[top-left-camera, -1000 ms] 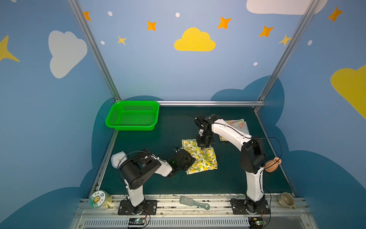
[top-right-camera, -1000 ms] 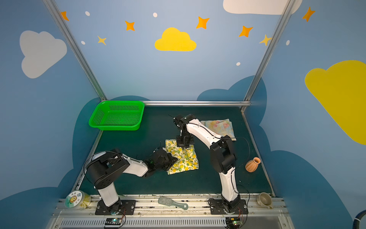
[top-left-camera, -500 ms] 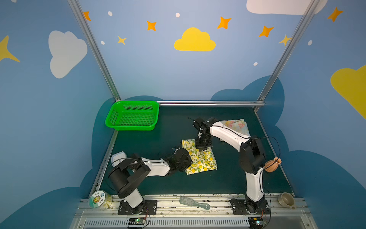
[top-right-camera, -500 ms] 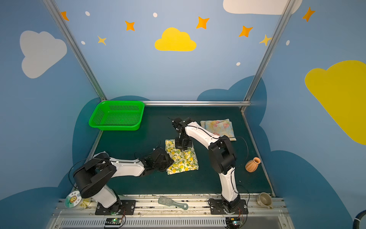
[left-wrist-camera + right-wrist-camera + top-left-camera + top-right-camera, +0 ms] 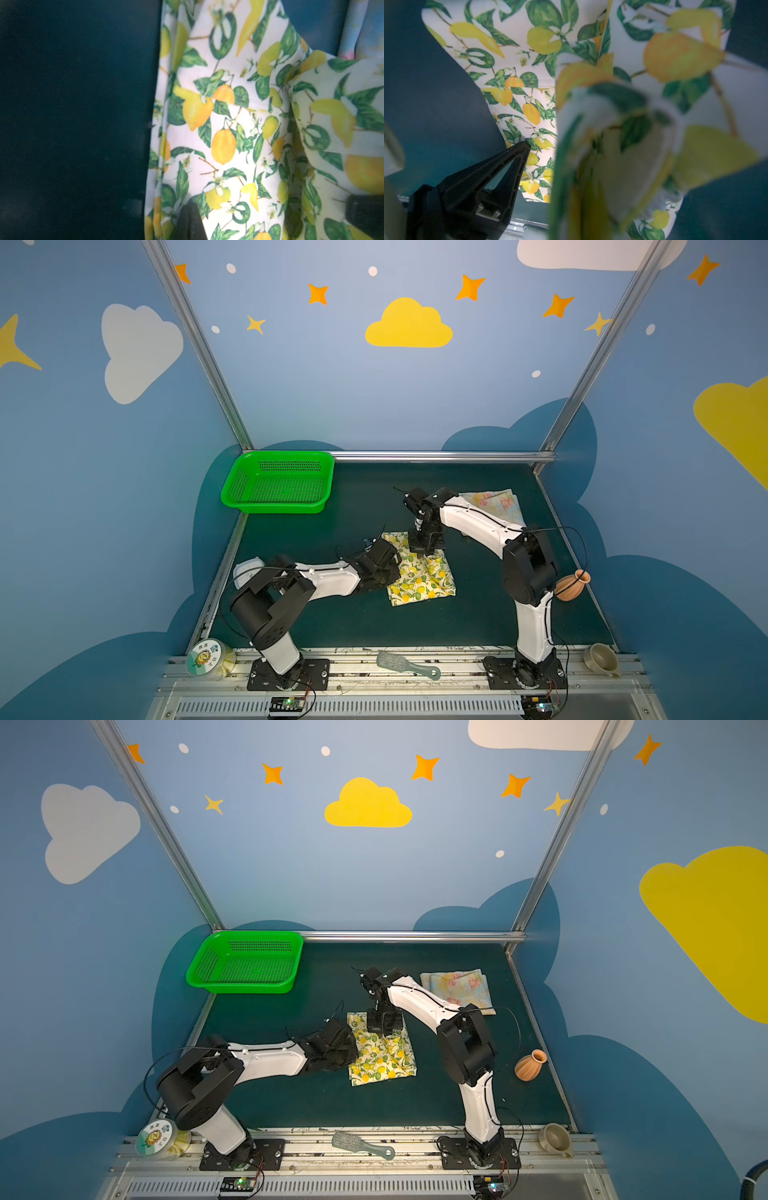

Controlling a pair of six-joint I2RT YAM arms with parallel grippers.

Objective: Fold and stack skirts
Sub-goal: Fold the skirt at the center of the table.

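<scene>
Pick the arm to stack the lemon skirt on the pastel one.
Right, probably: the right arm's fingers pinch a lifted fold of the cream lemon-print cloth skirt, and the pastel floral cloth skirt lies close beside that arm.

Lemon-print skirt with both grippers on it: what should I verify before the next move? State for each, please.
1. Right gripper shut on the cream lemon-print cloth skirt: ok; a lifted flap fills the right wrist view.
2. Left gripper holding that skirt: cannot tell; it is shut at the edge nearest its arm, the hold hidden.
3. Grippers clear of each other: ok; cloth shows between them in both top views.
4. Folded pastel yellow-blue flowered cloth skirt flat, ready as stack base: ok.
5. Green plastic mesh basket out of the path: ok; far left corner.
</scene>
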